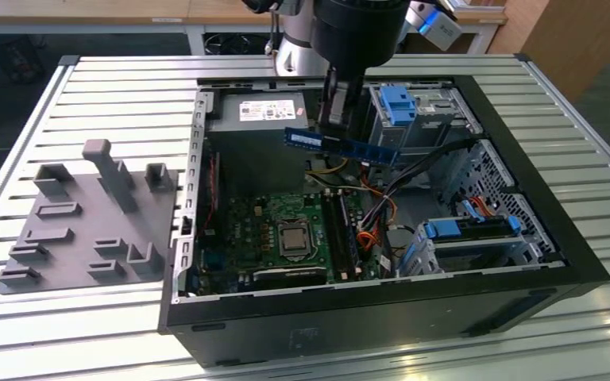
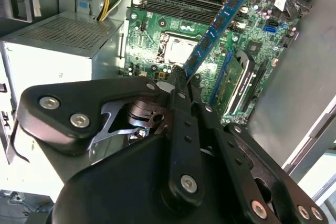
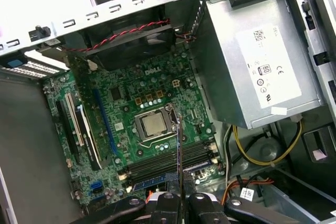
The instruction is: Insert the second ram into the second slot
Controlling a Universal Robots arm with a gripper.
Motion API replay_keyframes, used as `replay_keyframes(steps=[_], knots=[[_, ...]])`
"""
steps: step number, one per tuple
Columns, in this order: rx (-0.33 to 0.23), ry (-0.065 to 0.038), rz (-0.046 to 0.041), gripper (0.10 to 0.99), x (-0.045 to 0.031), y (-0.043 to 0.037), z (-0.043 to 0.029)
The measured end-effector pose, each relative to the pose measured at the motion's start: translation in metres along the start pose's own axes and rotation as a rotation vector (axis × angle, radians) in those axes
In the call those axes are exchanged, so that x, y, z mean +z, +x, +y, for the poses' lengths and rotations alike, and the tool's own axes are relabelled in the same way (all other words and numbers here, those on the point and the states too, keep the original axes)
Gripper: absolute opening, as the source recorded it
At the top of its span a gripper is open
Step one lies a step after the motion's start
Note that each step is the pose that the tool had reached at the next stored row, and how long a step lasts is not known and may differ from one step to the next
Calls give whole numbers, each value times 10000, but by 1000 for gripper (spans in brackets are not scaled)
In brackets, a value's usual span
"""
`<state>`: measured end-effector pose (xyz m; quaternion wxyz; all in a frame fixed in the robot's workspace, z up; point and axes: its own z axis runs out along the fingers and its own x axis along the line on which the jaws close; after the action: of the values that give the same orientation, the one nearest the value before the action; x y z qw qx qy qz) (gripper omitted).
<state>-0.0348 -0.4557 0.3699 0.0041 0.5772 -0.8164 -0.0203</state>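
**While clamped on the second ram [image 1: 364, 148], the gripper [image 1: 339, 128] hangs over an open case [image 1: 390, 305]**

Jaws are closed tight on the blue stick, which is held roughly level in the air above the motherboard [image 1: 283, 230] and not seated in any slot. In the second wrist view the stick [image 2: 220, 24] juts out over the board. The black case lies open on a slatted metal table [image 1: 114, 95]. A grey pegged fixture [image 1: 83, 230] sits beside the case, at the exterior view's left. Wooden furniture [image 1: 575, 40] stands behind.
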Motion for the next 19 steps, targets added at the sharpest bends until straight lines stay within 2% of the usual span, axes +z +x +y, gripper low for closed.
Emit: replay_keyframes(steps=[19], knots=[[1109,19,-42,137,3,0,0]])
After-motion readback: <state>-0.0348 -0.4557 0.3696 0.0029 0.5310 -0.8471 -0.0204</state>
